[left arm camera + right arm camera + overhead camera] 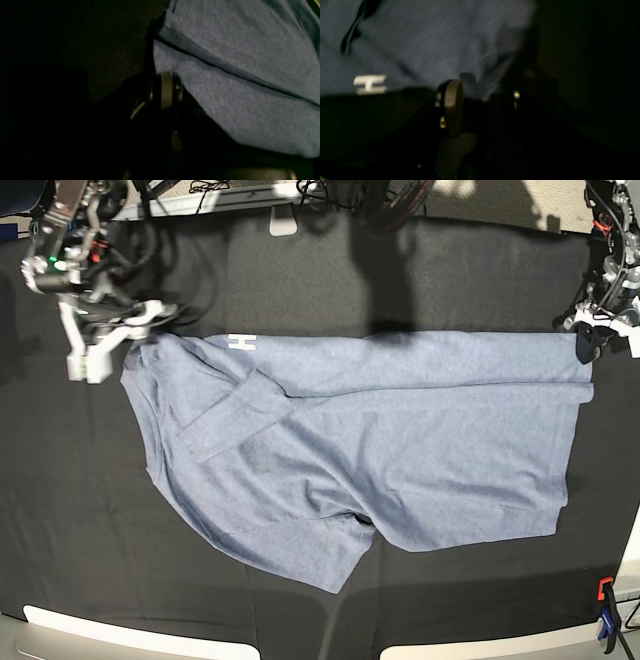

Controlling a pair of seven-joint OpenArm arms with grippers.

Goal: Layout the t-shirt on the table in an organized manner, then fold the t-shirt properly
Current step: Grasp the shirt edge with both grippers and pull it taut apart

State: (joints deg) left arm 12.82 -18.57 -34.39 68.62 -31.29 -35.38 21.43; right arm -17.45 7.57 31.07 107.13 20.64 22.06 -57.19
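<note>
One t-shirt [380, 450] lies spread on the worktop [80, 530]. The left hand [586, 340] pinches its far-corner hem; the right hand [125, 340] stands apart-fingered, both wrist views dim.

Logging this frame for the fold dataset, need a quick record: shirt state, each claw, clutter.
shirt: t-shirt spread across the table, partly folded, one white letter showing at its far edge
left claw: left claw shut on the shirt's far corner, on the base view's right
right claw: right claw moving above the opposite far corner, jaws apart over the hem, not closed
wrinkles: diagonal crease near the right claw's end; sleeve sticks out at the near edge
clutter: clamp at the near table edge
</note>
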